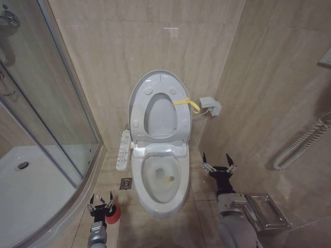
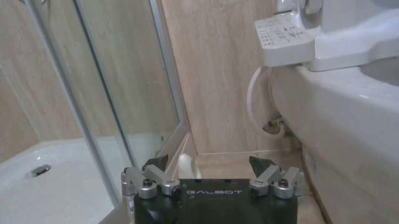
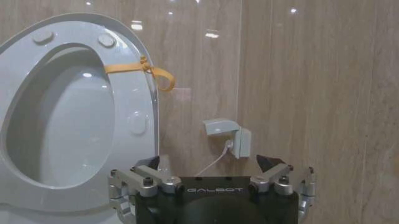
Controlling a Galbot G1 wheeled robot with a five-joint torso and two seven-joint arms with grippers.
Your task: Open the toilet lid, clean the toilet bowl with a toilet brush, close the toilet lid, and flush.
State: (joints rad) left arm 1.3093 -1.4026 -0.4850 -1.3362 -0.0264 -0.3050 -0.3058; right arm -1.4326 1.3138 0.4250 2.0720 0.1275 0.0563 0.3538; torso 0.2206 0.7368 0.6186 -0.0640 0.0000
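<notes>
Taking the toilet bowl (image 1: 159,178) as the landmark, the glass shower enclosure (image 1: 46,103) stands far to its left, with the white shower tray (image 1: 31,191) and its drain at the floor.

Nearer the bowl on that side, the left hand (image 1: 101,202) hangs low above the tiled floor, its fingers spread wide with the toilet brush's white handle between them. Just past it sits the small round red holder (image 1: 113,215), partly hidden by the hand; only the handle of the toilet brush can be made out. In the left wrist view the left hand (image 2: 210,164) points toward the corner where the shower glass meets the wall, with the bowl's white side close by.

A long white button panel (image 1: 123,150) juts out along the bowl's left edge, and a floor drain (image 1: 125,183) lies beside the bowl's base.

The bowl stands open, with a small drain hole at its bottom. Behind it the toilet lid (image 1: 135,103) is raised upright against the wall, round bumpers showing on its underside, and the seat ring (image 1: 178,121) is lifted against it, tied with a yellow strap (image 1: 186,103).

To the right of the bowl, a wall socket box (image 1: 211,106) sits on the tiles. The right hand (image 1: 218,164) hovers beside the bowl's right rim, fingers wide apart and empty; the right wrist view shows the right hand (image 3: 213,162) facing the raised lid and the socket.
</notes>
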